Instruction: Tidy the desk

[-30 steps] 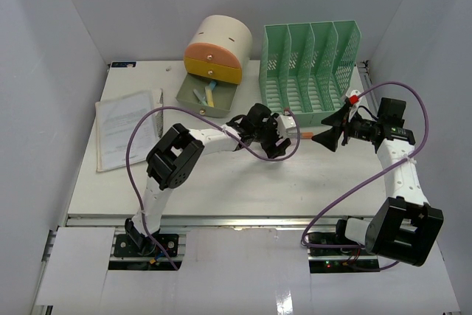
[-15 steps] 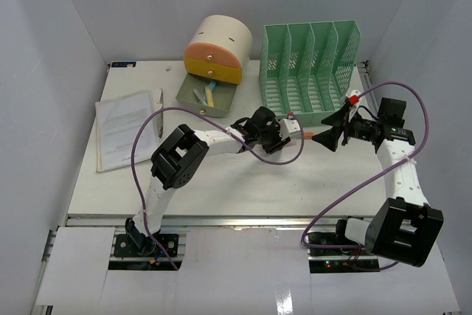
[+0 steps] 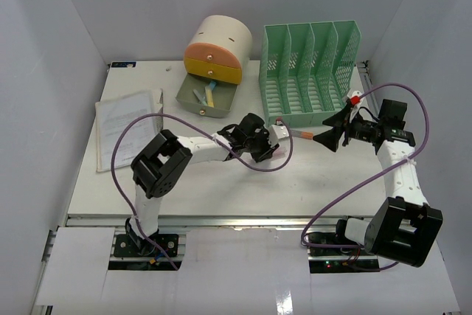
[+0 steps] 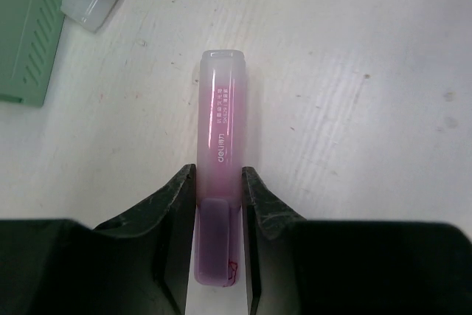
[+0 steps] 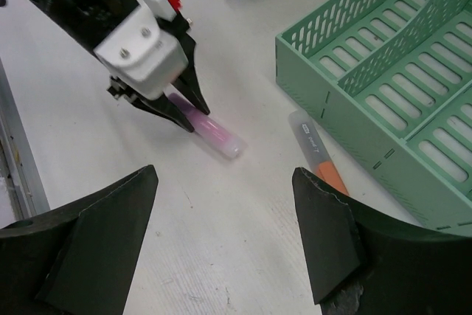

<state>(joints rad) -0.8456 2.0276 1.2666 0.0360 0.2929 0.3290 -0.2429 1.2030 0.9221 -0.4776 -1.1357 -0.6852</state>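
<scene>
1. Desk [image 3: 221, 182] is filling the middle of your top view. It is lying flat between the white walls, its long axis running from 9 o'clock to 3 o'clock. Its metal rail [image 3: 221, 219] is sitting along the 6 o'clock edge, next to the arm bases.
2. Your left gripper [image 4: 219, 175] is reaching toward 3 o'clock over the desk's centre and is clamping a pink highlighter [image 4: 220, 108]. In the left wrist view both fingers are pressing against its sides. The highlighter is lying on the white surface, its long axis running 6 to 12 o'clock with the pale end at 12.
3. Your right gripper [image 5: 225, 175] is hanging released, its fingers standing wide with nothing between them. In the top view it is facing 9 o'clock, toward the left gripper.
4. An orange pen [image 5: 317, 154] is lying on the desk just beside the base of the green file rack [image 5: 383, 71]. In the right wrist view its clear cap is pointing to about 11 o'clock.
5. In the top view the file rack is standing at 1 o'clock and a cream-and-orange drawer unit [image 3: 217, 49] at 12 o'clock, its open drawer [image 3: 206, 99] jutting toward you. A paper booklet [image 3: 127, 129] is lying at 9 o'clock.
</scene>
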